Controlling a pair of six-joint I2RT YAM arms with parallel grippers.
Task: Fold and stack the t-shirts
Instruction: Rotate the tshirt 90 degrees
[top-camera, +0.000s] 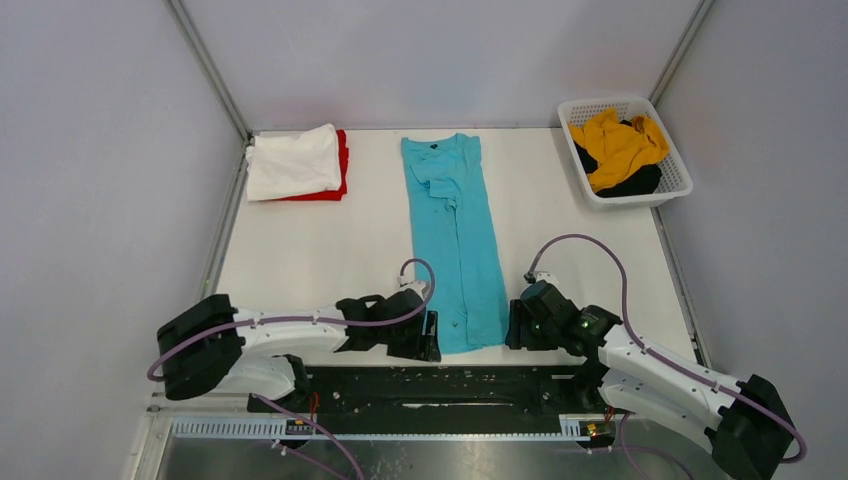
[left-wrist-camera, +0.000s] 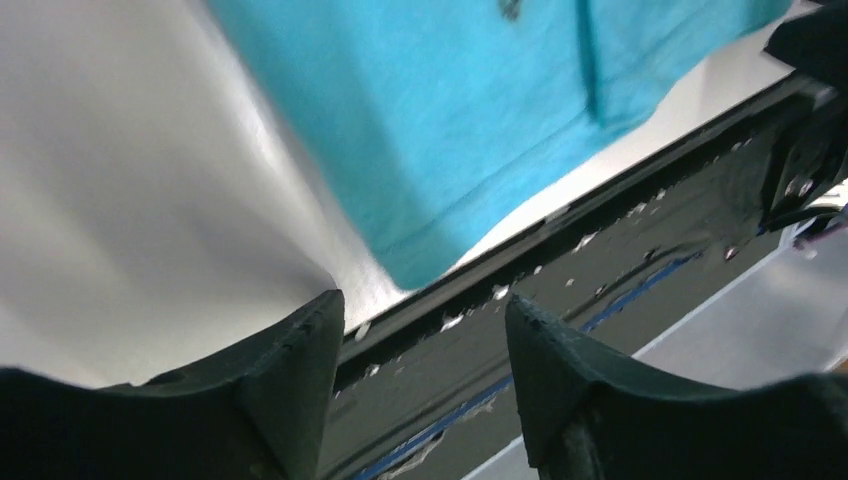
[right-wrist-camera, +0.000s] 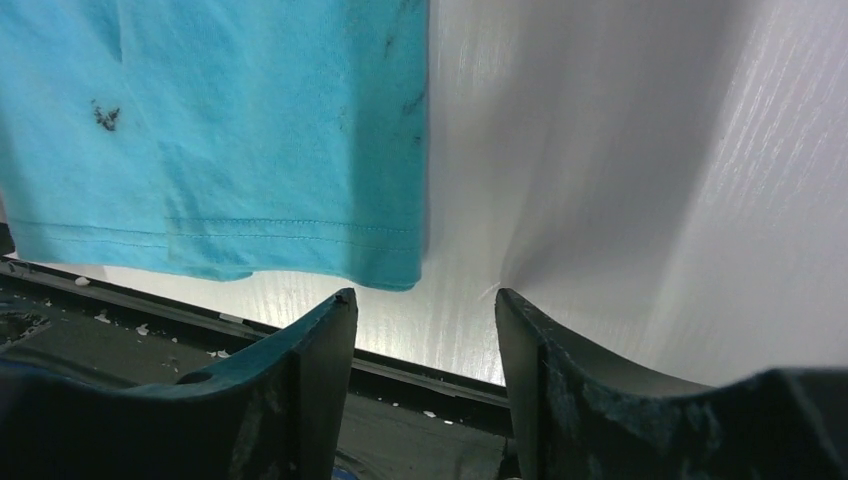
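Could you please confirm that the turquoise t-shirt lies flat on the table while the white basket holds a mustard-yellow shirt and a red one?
Not quite: the basket holds the mustard-yellow shirt and a black shirt, not a red one, as the top external view shows; the turquoise t-shirt does lie flat on the table.

Turquoise t-shirt (top-camera: 455, 240), a flat lengthwise-folded strip, mid-table; white t-shirt (top-camera: 293, 160) atop red t-shirt (top-camera: 342, 165), far left; mustard t-shirt (top-camera: 618, 145) and black t-shirt (top-camera: 632, 182) heaped in basket (top-camera: 580, 110).
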